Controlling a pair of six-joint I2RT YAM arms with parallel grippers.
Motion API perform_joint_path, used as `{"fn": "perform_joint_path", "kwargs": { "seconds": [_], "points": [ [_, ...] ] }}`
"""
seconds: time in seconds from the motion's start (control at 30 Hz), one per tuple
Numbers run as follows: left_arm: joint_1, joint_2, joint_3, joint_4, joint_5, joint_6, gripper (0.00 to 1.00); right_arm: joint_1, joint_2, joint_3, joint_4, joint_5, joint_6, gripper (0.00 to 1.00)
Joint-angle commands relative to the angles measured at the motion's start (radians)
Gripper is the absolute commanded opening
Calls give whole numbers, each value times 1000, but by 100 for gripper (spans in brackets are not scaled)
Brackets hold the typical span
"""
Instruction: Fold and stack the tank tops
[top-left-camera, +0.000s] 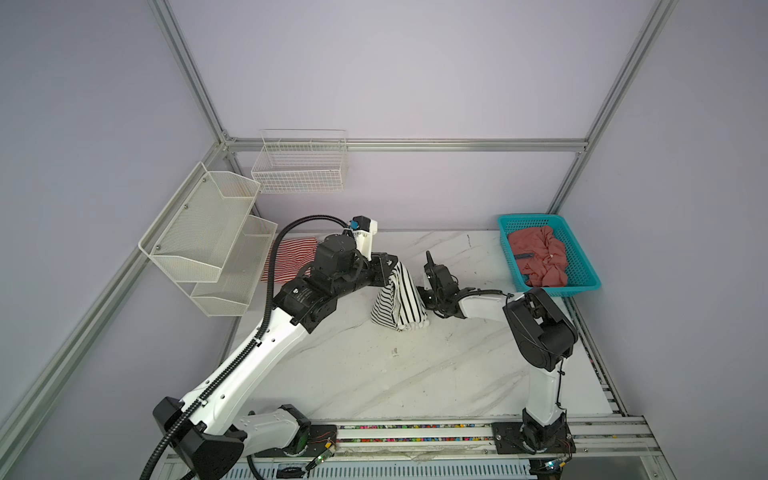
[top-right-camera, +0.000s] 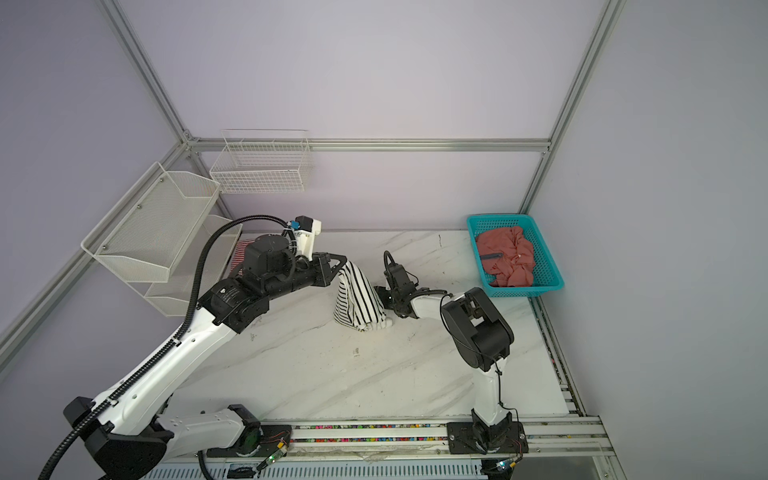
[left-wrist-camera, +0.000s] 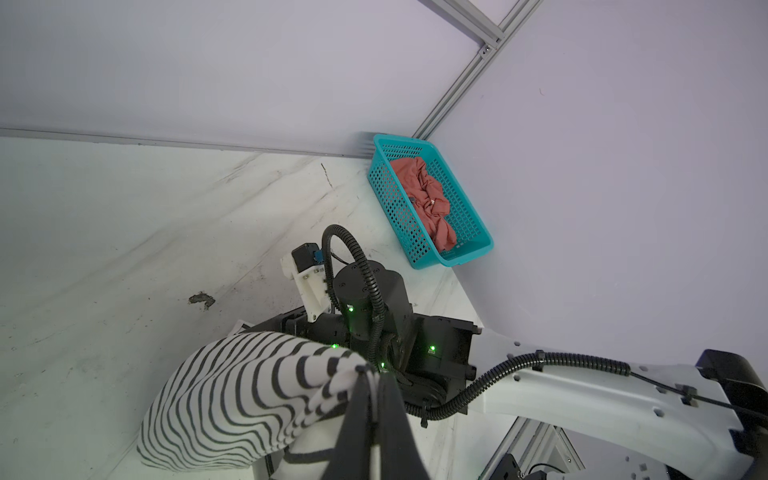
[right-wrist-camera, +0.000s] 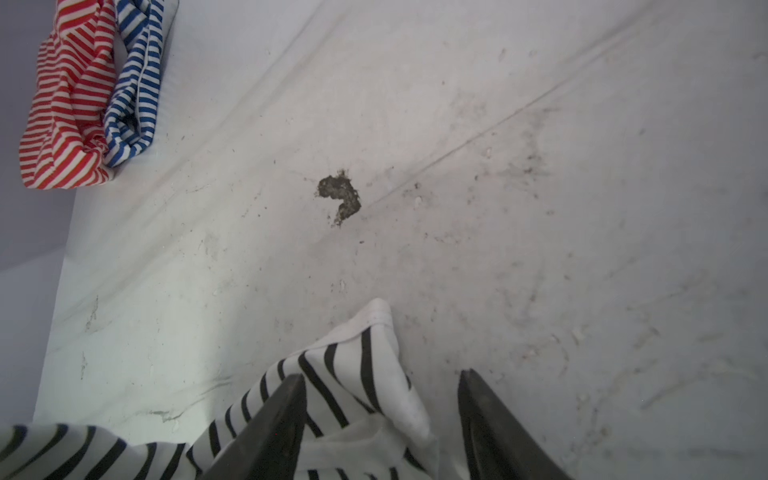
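White black-striped tank top (top-left-camera: 400, 297) hung like a tent at the middle of the table (top-left-camera: 374, 374), its lower edge on the surface. Left gripper (top-left-camera: 394, 266) pinched its top tightly. Right gripper (right-wrist-camera: 382, 374) had its jaws apart at a lower corner.

Both top views look steeply down from high above the near edge of the counter (top-left-camera: 415, 374) toward the far wall, side by side, sharing almost everything from the mesh shelves (top-left-camera: 199, 232) at far left to the turquoise basket (top-left-camera: 577, 257) at far right. The left wrist camera sits close behind the left fingers (left-wrist-camera: 357, 432), facing right toward that basket. The right wrist camera hangs close over the counter behind the right fingers (right-wrist-camera: 266, 436), facing left, it seems, toward the red-striped top (right-wrist-camera: 62, 112); both wrist views share the black-striped top (left-wrist-camera: 232, 395).
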Motion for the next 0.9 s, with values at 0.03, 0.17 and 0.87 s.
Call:
{"fn": "perform_joint_path", "kwargs": {
  "seconds": [0.03, 0.17, 0.87],
  "points": [
    [8, -69, -38, 19, -44, 12, 0, -5, -37, -23, 2, -12, 19, 44],
    [8, -90, -75, 5, -99, 16, 0, -6, -148, -81, 23, -54, 47, 29],
    [20, 36, -51, 97, -365, -172, 0, 141, -732, -324, 19, -137, 105, 41]
  ]
}}
